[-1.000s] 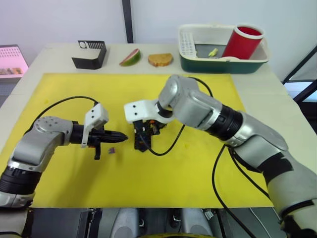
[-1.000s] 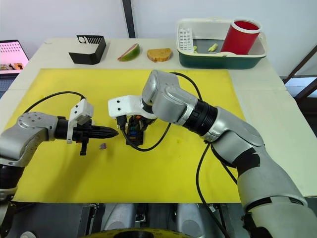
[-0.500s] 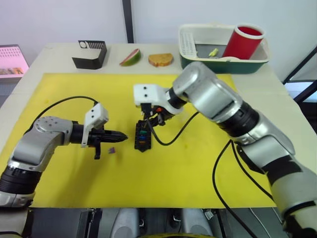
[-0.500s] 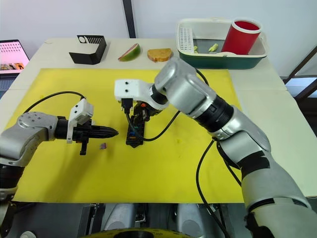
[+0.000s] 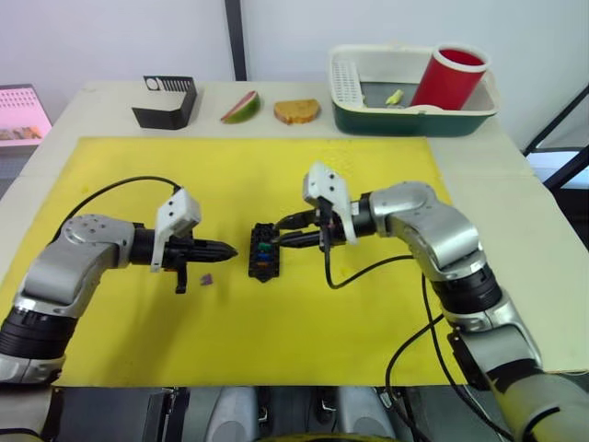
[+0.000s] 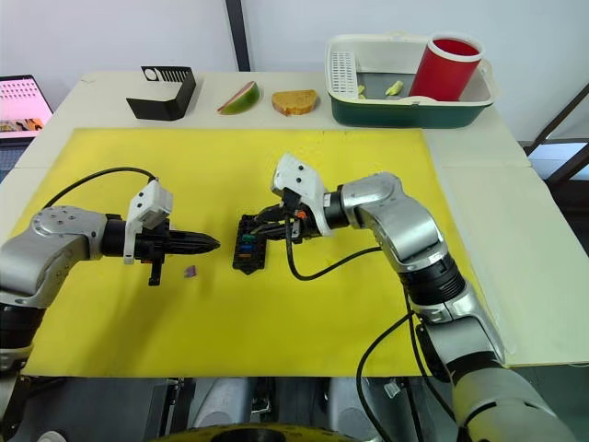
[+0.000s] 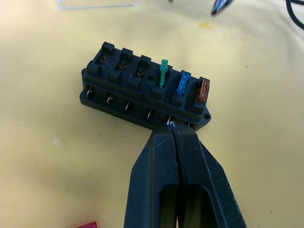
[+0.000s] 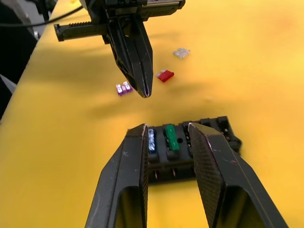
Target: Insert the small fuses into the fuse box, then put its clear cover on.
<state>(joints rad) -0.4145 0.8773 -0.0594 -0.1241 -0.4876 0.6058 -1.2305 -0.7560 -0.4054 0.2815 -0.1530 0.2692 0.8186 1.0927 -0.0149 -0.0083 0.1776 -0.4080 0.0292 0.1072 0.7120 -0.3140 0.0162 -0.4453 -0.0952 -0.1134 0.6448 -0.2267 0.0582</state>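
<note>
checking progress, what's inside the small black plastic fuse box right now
The small black plastic fuse box holds three blade fuses in adjacent slots at one end: green, blue and orange. The other three slots look empty. Their blades are hidden inside the slots.

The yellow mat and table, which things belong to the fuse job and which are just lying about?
Job: fuse box, purple fuse, red fuse, pale grey fuse, clear cover.
Lying about: black stand, fruit slice, bread, red cup, basin.
</note>
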